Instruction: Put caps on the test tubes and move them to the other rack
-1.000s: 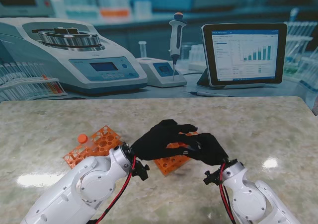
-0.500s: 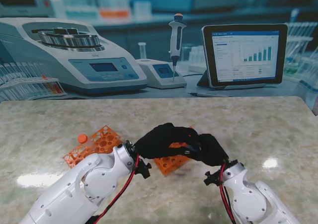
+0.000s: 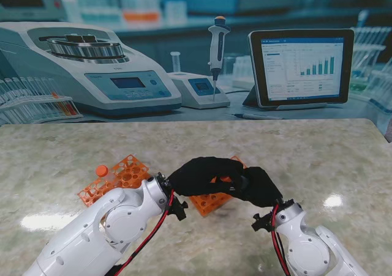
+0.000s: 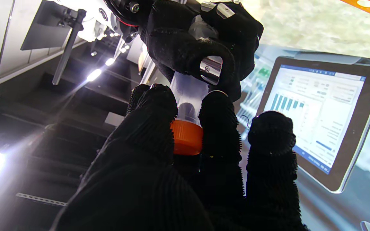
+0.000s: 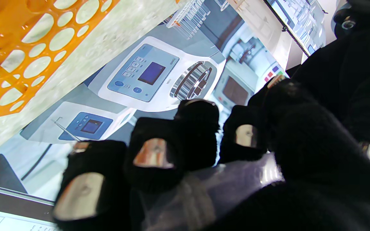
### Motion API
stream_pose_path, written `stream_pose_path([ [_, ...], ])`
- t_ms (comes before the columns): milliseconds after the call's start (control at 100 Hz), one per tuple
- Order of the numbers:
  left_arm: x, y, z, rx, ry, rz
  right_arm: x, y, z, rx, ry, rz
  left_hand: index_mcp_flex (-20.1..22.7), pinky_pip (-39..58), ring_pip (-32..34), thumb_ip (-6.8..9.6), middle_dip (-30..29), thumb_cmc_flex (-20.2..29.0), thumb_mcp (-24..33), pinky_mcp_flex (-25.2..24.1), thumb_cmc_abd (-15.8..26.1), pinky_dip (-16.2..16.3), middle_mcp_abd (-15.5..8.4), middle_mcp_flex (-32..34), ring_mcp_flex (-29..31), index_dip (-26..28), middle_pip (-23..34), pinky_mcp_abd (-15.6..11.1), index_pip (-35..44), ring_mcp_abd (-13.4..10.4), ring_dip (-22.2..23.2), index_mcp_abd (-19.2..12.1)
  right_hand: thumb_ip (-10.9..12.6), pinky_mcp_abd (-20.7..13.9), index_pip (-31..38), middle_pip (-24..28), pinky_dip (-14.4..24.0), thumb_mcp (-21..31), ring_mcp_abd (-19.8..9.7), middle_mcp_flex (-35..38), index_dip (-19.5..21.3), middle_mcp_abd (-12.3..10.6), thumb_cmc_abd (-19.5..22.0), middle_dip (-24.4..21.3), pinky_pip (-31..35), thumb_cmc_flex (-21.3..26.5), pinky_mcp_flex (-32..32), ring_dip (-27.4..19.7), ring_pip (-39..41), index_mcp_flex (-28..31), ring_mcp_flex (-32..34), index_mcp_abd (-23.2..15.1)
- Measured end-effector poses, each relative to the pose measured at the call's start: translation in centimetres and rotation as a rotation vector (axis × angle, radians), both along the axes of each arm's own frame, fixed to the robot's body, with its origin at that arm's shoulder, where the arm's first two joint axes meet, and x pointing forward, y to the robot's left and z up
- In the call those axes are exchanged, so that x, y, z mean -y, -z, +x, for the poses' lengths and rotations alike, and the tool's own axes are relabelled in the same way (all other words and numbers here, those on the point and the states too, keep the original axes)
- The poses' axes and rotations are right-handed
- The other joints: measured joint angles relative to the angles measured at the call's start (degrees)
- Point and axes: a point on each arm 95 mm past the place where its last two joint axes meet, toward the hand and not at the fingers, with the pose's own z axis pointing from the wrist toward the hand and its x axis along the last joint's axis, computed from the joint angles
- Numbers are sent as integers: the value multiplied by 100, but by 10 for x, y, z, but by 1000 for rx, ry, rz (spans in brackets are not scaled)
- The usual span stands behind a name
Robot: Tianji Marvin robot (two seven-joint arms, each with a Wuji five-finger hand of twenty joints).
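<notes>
over the last second my left hand [image 3: 205,173] has closed in on my right hand [image 3: 257,185] just above the near orange rack [image 3: 211,201] — the cap is now seated, so transfer comes next, i judge. left fingers [image 4: 154,106] pinch the ribbed orange cap [image 4: 186,137]; right fingers clamp the smooth, clear plastic tube [image 4: 189,96]. the rack is a rigid grid of round holes.

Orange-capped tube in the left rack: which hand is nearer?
Left. The left hand is above the near rack, closer to the orange-capped tube; the right hand is farther right.
</notes>
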Motion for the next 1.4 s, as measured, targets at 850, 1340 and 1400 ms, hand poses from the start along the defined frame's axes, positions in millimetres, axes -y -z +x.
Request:
stream_pose_path([
  [850, 2, -3, 4, -54, 21, -15, -6, -1, -4, 21, -8, 43, -138, -290, 1063, -192, 66, -16, 0, 753, -1, -141, 233, 71, 364, 1905, 451, 60, 198, -292, -603, -180, -158, 835, -1972, -1899, -667, -384, 793, -773, -2334, 781, 152, -1415, -1939, 171, -744, -697, -2900, -604, -9, 239],
  [1340, -8, -12, 4, -36, 26, 25, -10, -4, -3, 33, -12, 36, 55, -290, 1298, -236, 150, -16, 0, 790, -26, -134, 347, 119, 364, 2533, 455, 62, -256, -351, -832, -229, -200, 1155, -2902, -3487, -888, -604, 1090, -1431, -5159, 855, 141, -2748, -3186, 138, -2605, -1229, -5452, -1215, -1220, 762],
  [1400, -9, -12, 4, -32, 24, 27, -10, -4, -3, 33, -12, 36, 55, -290, 1299, -236, 151, -16, 0, 790, -26, -133, 348, 119, 364, 2534, 455, 63, -257, -354, -834, -229, -200, 1159, -3115, -3612, -945, -610, 1113, -1447, -5314, 913, 141, -2882, -3233, 134, -2716, -1317, -5588, -1215, -1276, 889],
])
